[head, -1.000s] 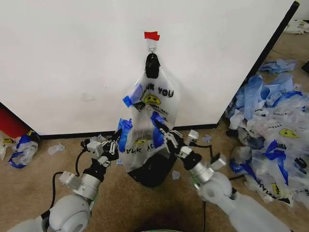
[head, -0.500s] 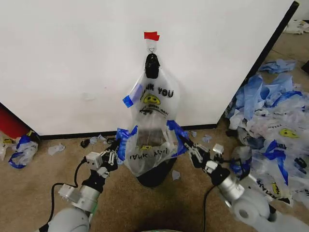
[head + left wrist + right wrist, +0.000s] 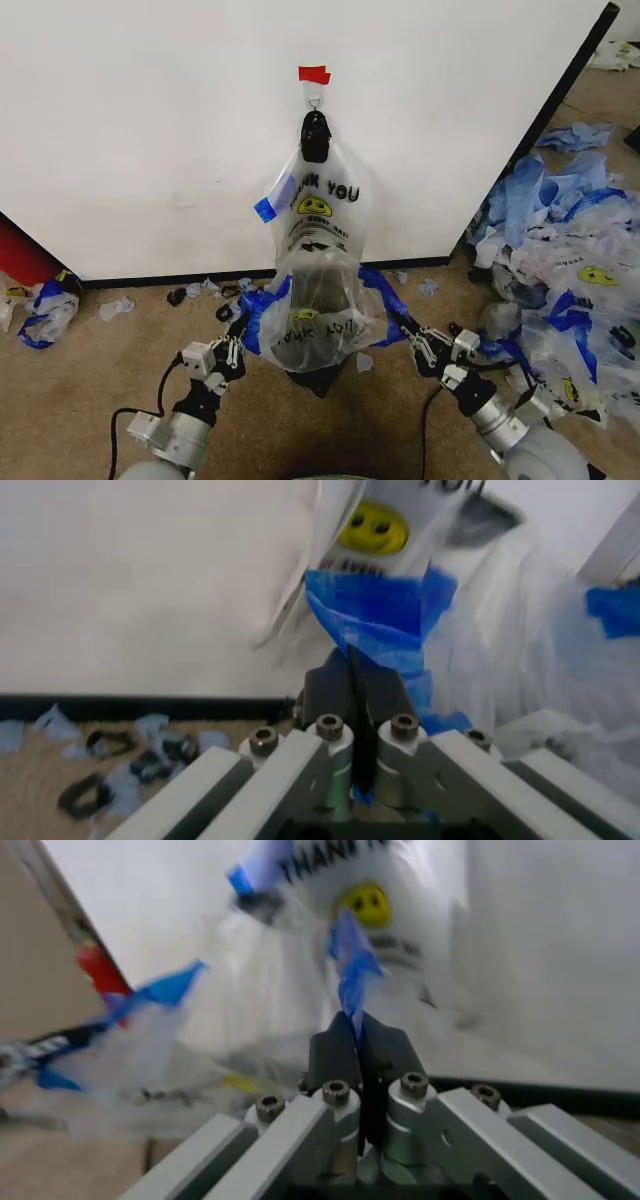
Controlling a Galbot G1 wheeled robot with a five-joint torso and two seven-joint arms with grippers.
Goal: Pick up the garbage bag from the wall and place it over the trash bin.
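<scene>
The garbage bag [image 3: 318,318], thin white plastic with blue edges, is stretched open between my two grippers in the head view. My left gripper [image 3: 238,338] is shut on its left blue edge [image 3: 375,611]. My right gripper [image 3: 405,328] is shut on its right blue edge [image 3: 348,975]. Each wrist view shows the jaws pressed together on blue plastic. The black mesh trash bin [image 3: 320,380] stands directly under the bag, and little more than its base shows. Another "THANK YOU" bag [image 3: 322,205] hangs from the hook [image 3: 315,101] on the white wall [image 3: 150,130], below the red tape [image 3: 314,74].
A big heap of blue-and-white plastic bags [image 3: 565,280] covers the floor at the right. At the far left are a red cylinder [image 3: 20,255] and a crumpled bag [image 3: 45,305]. Small scraps [image 3: 190,292] lie along the black baseboard.
Both grippers have moved apart and back toward me, pulling the bag's mouth wide open. The bag has sunk lower over the bin.
</scene>
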